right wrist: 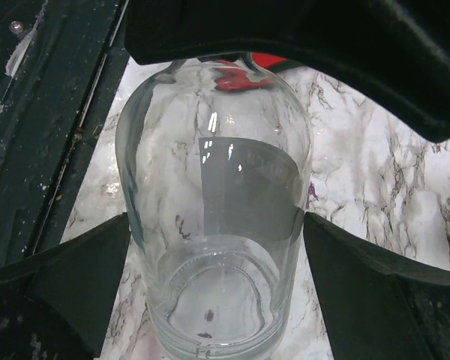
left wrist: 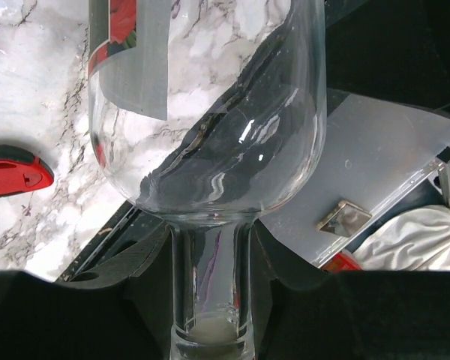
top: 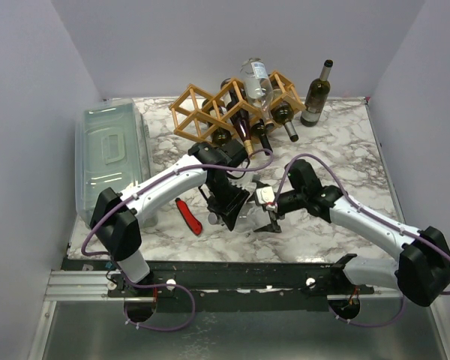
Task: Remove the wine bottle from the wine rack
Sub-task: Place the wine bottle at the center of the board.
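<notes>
A clear glass wine bottle (left wrist: 210,135) with a grey and red label is off the wine rack (top: 210,109) and held low over the marble table between my two arms. My left gripper (left wrist: 210,289) (top: 232,204) is shut on its neck, just below the shoulder. My right gripper (right wrist: 216,225) (top: 268,208) stands wide open around the bottle's body (right wrist: 217,247) near its base. One finger (right wrist: 90,270) stands close against each side. The tan lattice rack stands at the back of the table.
Several dark bottles (top: 244,127) lie in the rack and another clear bottle (top: 256,81) rests on top. A dark bottle (top: 316,94) stands upright to its right. A clear plastic bin (top: 111,154) fills the left side. A red-handled tool (top: 189,216) lies near the front edge.
</notes>
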{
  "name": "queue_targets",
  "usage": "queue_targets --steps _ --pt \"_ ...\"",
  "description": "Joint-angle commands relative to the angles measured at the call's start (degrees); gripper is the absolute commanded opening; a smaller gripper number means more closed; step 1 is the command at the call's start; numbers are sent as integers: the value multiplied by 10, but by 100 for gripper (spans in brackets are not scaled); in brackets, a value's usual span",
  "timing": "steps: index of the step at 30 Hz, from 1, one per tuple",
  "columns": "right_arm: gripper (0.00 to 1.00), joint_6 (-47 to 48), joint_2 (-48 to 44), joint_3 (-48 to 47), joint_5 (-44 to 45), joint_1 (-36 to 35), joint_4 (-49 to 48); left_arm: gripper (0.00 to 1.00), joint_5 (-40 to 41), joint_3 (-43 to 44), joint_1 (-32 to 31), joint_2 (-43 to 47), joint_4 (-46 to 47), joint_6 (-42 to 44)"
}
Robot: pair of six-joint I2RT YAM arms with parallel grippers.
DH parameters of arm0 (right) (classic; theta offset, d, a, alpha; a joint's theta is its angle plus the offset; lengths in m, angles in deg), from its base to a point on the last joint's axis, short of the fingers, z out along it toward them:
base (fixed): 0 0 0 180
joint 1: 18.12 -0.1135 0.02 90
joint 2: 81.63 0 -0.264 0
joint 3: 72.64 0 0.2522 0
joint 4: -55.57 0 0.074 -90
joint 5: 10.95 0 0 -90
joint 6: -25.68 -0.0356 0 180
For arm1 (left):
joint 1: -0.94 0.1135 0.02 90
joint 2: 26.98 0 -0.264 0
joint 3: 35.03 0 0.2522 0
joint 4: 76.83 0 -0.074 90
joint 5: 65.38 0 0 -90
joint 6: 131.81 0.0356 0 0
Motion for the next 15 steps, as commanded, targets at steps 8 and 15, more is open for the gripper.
queue_targets --steps 8,15 --pt "99 -37 -5 19 40 -11 -53 0 -156 -51 37 51 148 -43" --pt "99 7 -7 43 89 -20 -59 0 -182 -48 47 49 160 -52"
